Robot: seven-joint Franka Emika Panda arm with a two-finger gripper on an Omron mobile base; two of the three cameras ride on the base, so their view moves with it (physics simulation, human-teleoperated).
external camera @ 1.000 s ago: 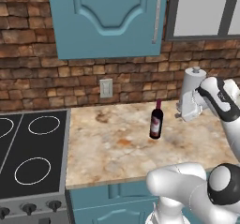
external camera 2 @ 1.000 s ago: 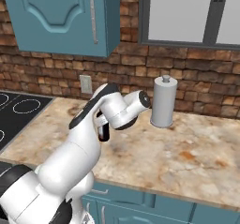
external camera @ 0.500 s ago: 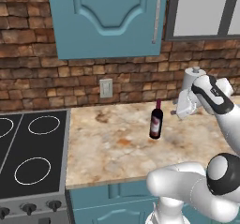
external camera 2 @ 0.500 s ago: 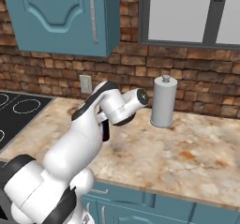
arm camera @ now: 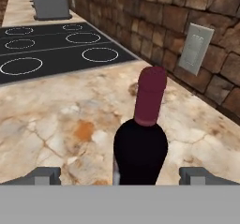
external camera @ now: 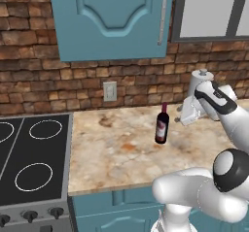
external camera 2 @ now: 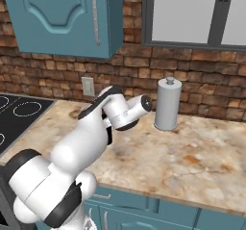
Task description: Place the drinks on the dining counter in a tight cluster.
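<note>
Gripper (arm camera: 120,176): jaws wide apart, fingertips (arm camera: 44,175) short of wine bottle, not clamped. Wine bottle (external camera: 162,124): dark, red cap, upright on marbled counter (external camera: 116,153) by brick wall, ahead of the fingers. Grey canister (external camera 2: 167,104): upright, further back near wall. Wall outlet (external camera: 110,91) behind. Stove (external camera: 29,163) to left; toaster (arm camera: 50,4) beyond it.
</note>
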